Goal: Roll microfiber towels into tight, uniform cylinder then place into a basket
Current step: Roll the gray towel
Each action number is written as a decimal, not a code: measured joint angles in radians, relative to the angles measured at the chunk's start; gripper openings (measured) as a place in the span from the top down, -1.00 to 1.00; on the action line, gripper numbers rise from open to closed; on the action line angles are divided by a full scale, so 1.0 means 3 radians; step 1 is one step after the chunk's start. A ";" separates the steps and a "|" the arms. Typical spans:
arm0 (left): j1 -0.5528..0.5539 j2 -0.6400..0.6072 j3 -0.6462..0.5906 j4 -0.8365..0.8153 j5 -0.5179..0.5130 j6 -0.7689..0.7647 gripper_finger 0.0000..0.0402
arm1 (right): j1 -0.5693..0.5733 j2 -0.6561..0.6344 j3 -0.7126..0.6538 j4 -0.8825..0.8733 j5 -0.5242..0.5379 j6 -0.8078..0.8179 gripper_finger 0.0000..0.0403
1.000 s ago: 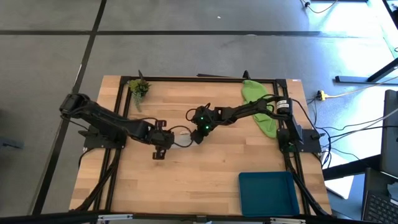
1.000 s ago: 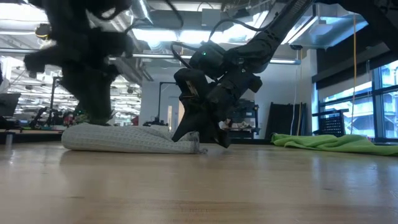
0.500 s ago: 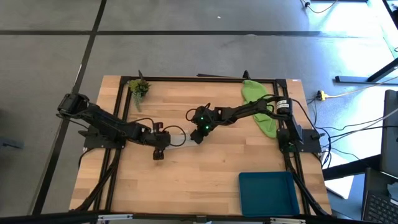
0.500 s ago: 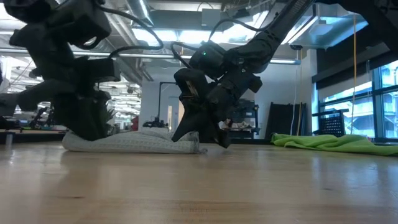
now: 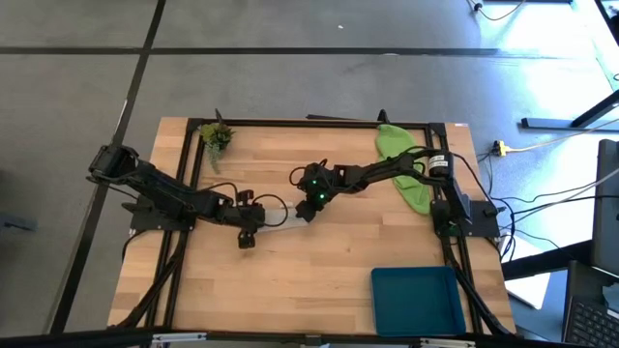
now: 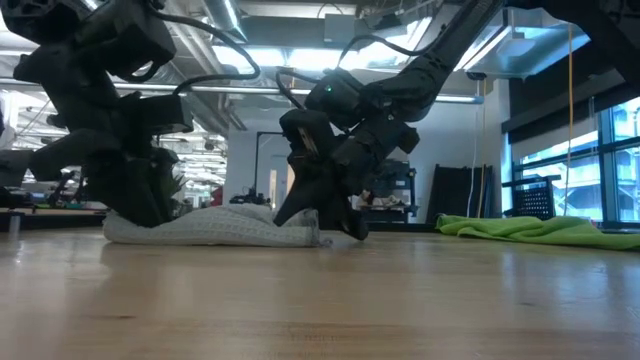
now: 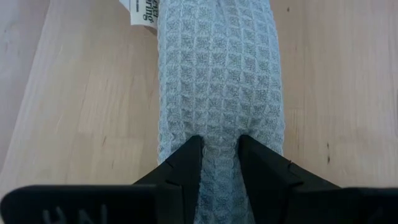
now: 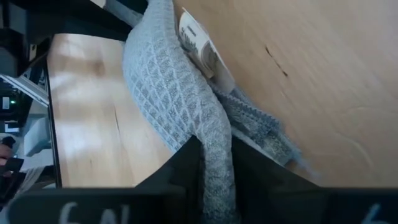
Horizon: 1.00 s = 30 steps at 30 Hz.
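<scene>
Pale grey-white waffle-weave towel [image 7: 219,81], rolled into a loose cylinder, lies mid-table on the light wooden tabletop [image 5: 319,261], white care label [image 8: 200,43] at one end. Left gripper [image 7: 219,155] pinches a fold of cloth at one end; right gripper [image 8: 214,158] is clenched on the other end. Lime green cloth towel [image 5: 406,164] sits crumpled at the far right edge. Shallow teal-blue plastic tray [image 5: 414,298] at the near right corner, well apart.

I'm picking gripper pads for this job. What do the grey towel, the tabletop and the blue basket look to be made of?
Grey towel: soft woven cloth, matte, with a waffle grid of small squares.
Tabletop: pale wood, smooth, with visible plank seams and grain.
Basket: probably plastic, plain teal, evenly coloured, with low walls.
</scene>
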 joint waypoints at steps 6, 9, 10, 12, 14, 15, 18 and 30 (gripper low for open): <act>0.0001 0.0000 0.0000 -0.0001 0.0017 -0.0001 0.47 | -0.0036 -0.0002 0.0004 0.0012 -0.0107 0.0048 0.40; 0.0001 0.0000 0.0000 -0.0004 0.0023 -0.0003 0.47 | -0.0096 -0.0005 0.0004 0.0001 -0.0276 0.0071 0.38; 0.0001 0.0000 0.0000 -0.0004 0.0024 -0.0003 0.47 | -0.0113 -0.0006 0.0004 0.0002 -0.0283 0.0075 0.38; 0.0001 0.0000 0.0000 -0.0004 0.0028 -0.0004 0.47 | -0.0145 -0.0006 0.0004 0.0005 -0.0291 0.0077 0.38; 0.0001 0.0000 0.0000 -0.0004 0.0036 -0.0004 0.47 | -0.0176 -0.0007 0.0004 0.0006 -0.0304 0.0086 0.38; 0.0001 0.0000 0.0000 -0.0004 0.0037 -0.0005 0.47 | -0.0191 -0.0008 0.0004 0.0008 -0.0324 0.0085 0.38; 0.0001 0.0000 0.0000 -0.0004 0.0041 -0.0005 0.47 | -0.0228 -0.0049 0.0004 -0.0022 -0.0331 0.0062 0.38; 0.0003 0.0000 0.0000 -0.0004 0.0049 -0.0007 0.47 | -0.0069 -0.0513 0.0008 -0.0201 -0.0033 -0.0938 0.38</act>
